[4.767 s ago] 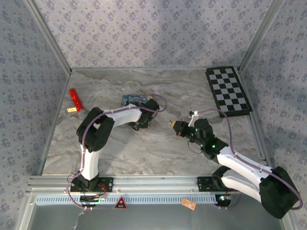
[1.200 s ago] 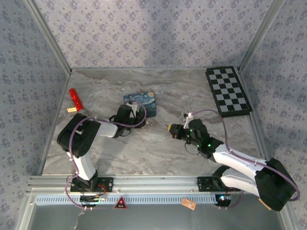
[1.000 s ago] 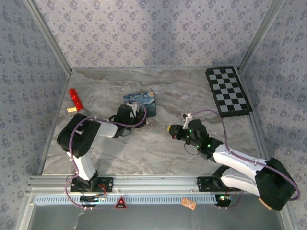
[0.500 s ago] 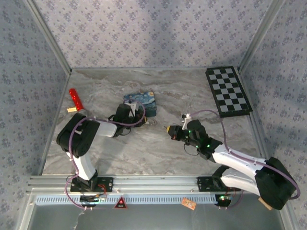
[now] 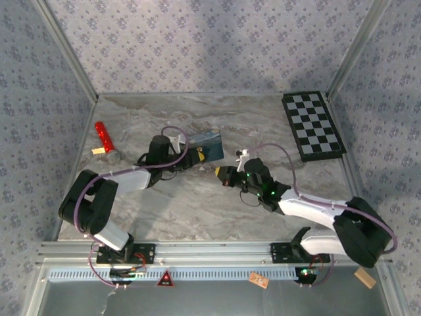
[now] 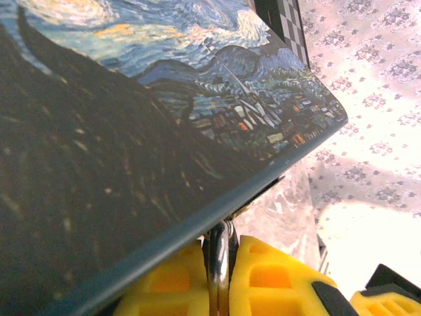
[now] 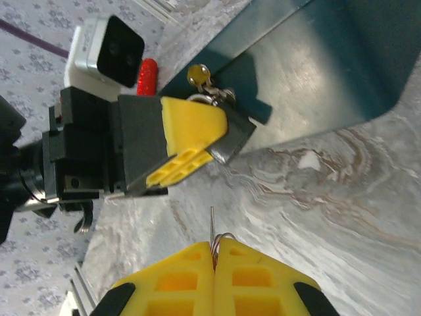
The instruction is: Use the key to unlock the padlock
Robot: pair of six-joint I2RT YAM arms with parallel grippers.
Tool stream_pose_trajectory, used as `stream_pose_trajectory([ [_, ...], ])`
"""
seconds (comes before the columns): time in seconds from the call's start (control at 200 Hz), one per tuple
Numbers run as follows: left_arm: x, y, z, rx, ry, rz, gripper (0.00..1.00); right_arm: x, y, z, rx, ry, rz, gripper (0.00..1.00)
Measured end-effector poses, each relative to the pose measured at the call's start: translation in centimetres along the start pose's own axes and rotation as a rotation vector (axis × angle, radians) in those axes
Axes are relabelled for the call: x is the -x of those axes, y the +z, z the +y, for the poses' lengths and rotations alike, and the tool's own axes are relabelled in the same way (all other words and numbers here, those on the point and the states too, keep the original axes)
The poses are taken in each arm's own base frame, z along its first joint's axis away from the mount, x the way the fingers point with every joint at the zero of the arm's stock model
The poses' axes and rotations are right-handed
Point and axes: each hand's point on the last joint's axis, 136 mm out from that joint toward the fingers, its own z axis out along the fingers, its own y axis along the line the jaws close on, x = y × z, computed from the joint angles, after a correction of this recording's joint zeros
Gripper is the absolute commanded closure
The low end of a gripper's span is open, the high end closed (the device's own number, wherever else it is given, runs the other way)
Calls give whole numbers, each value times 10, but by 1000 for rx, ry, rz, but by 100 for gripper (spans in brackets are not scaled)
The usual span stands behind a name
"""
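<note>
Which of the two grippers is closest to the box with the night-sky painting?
The left gripper: it is shut on a metal loop at the edge of the box. The right gripper is apart from it, pinching a thin key.

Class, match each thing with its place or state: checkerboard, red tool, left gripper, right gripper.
1 checkerboard
2 red tool
3 left gripper
4 right gripper

a far left of the table
b shut on the key
c far right corner
d shut on a metal loop at the painted box's edge

Pairs: 1-c, 2-a, 3-d, 4-b
</note>
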Motion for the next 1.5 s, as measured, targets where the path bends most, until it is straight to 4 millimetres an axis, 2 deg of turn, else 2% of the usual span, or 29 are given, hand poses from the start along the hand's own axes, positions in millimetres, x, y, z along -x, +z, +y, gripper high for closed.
stream_pose_trajectory([
  [0.24,2,-6,-1,-32,-106,24,100,4,28,-7,22,45,-14,100],
  [0.415,5,-11,-1,-51,-160,38,100,15,32,-5,75,81,-44,100],
  [0.6,10,-14,1,-58,-184,32,100,19,35,3,129,115,-55,100],
  [0.73,12,-15,2,-57,-187,28,100,18,44,-5,152,184,-61,100],
  [0.925,13,-16,2,-57,-189,26,100,4,58,-26,153,280,-37,100],
  [1.134,14,-16,2,-58,-189,25,100,9,60,-16,232,312,-59,100],
  [1.349,15,-17,3,-59,-197,21,100,3,63,-21,259,342,-53,100],
  [1.499,16,-17,2,-62,-201,17,100,6,60,-16,286,335,-61,100],
])
